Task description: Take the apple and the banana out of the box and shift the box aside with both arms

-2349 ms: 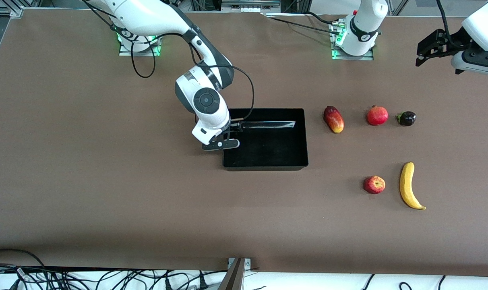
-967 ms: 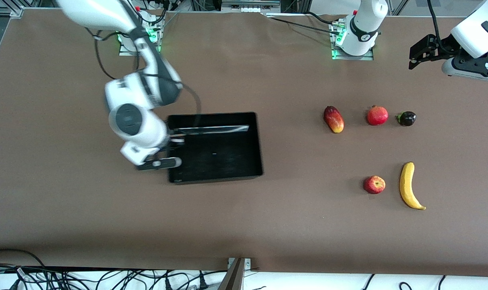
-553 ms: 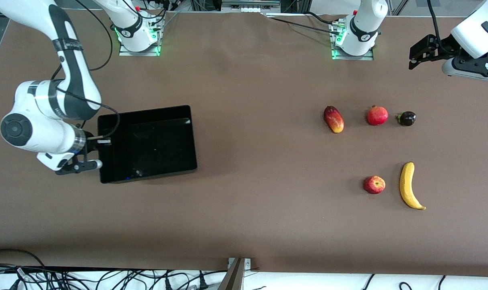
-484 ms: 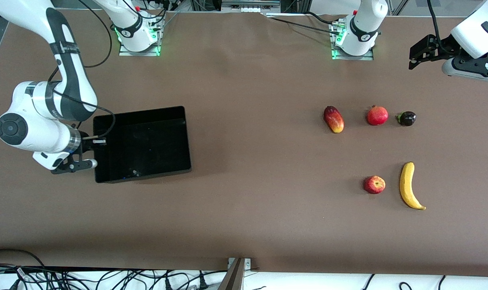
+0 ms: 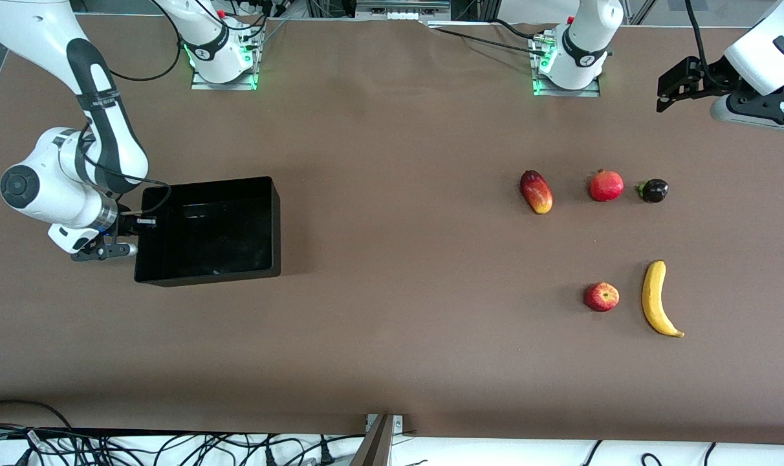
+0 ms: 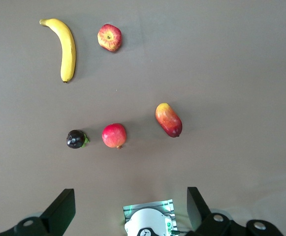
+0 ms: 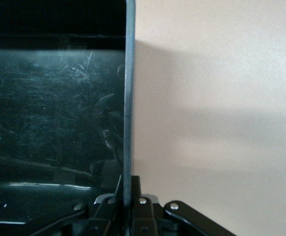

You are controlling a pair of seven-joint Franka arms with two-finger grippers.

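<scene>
Brown table point(image 5: 392, 323): right fingers point(image 7: 125, 200) pinch box point(image 5: 207, 230) wall; left fingers point(image 6: 64, 209) wide, tips in view.

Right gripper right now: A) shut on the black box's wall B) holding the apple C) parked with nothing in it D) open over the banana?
A: the right gripper is clamped on the wall of the black box at the right arm's end of the table; the right wrist view shows that wall running between its jaws.

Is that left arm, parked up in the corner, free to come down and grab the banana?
Probably yes: the left end effector hangs open and empty, and the banana lies uncovered beside the apple, apart from it.
</scene>
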